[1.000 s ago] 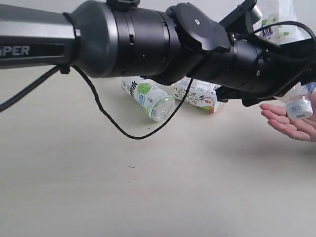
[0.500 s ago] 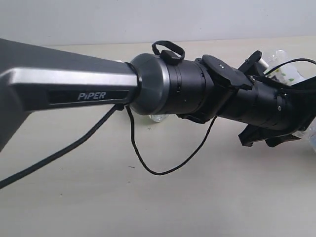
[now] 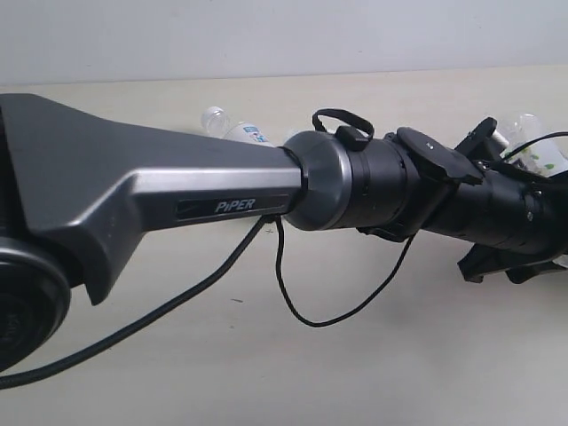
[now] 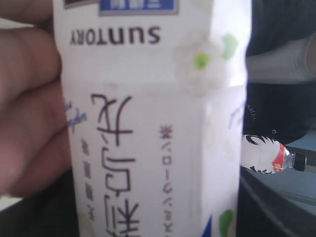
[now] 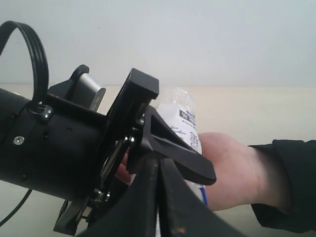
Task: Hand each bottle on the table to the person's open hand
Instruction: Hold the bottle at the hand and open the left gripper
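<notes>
The left claw (image 5: 195, 158) has swung to 3 o'clock, still gripping the bottle (image 4: 158, 123), which the hand (image 5: 232, 168) now cups: ready for release. The right claw (image 5: 159, 197) is closed, empty.

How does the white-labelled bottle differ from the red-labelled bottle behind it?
The white-labelled bottle has a white label with flowers; the red-labelled bottle has a red, white and black one. The person's hand holds the white-labelled bottle; nothing touches the red-labelled bottle. The red-labelled bottle shows a black cap; the white-labelled bottle's cap is outside the left wrist view. Both are labelled drink bottles.
</notes>
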Action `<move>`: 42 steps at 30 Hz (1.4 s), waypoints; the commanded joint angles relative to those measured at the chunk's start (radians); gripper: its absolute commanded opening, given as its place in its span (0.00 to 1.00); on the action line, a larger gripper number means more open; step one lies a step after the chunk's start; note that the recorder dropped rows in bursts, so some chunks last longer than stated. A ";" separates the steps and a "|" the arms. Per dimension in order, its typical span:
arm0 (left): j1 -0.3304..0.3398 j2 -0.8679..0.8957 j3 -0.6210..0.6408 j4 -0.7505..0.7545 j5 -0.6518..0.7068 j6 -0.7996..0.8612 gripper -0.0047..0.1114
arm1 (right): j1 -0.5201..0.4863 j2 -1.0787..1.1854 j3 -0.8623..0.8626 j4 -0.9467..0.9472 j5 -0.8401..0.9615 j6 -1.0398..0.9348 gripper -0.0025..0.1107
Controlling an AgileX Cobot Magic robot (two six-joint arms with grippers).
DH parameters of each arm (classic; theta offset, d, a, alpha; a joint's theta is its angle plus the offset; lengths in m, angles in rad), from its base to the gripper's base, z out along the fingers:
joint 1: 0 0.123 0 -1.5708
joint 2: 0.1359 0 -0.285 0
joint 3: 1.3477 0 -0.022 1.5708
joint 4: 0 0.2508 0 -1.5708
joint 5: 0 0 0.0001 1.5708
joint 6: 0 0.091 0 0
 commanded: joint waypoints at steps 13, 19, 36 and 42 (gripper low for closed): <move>-0.005 -0.003 -0.010 -0.018 -0.019 0.096 0.67 | -0.007 -0.004 0.005 0.000 -0.011 0.000 0.02; -0.005 -0.003 -0.010 -0.018 -0.032 0.128 0.77 | -0.007 -0.004 0.005 0.000 -0.011 0.000 0.02; -0.003 -0.017 -0.010 -0.014 -0.016 0.267 0.76 | -0.007 -0.004 0.005 0.000 -0.011 0.000 0.02; 0.005 -0.066 -0.010 0.010 0.043 0.317 0.76 | -0.007 -0.004 0.005 0.000 -0.011 0.000 0.02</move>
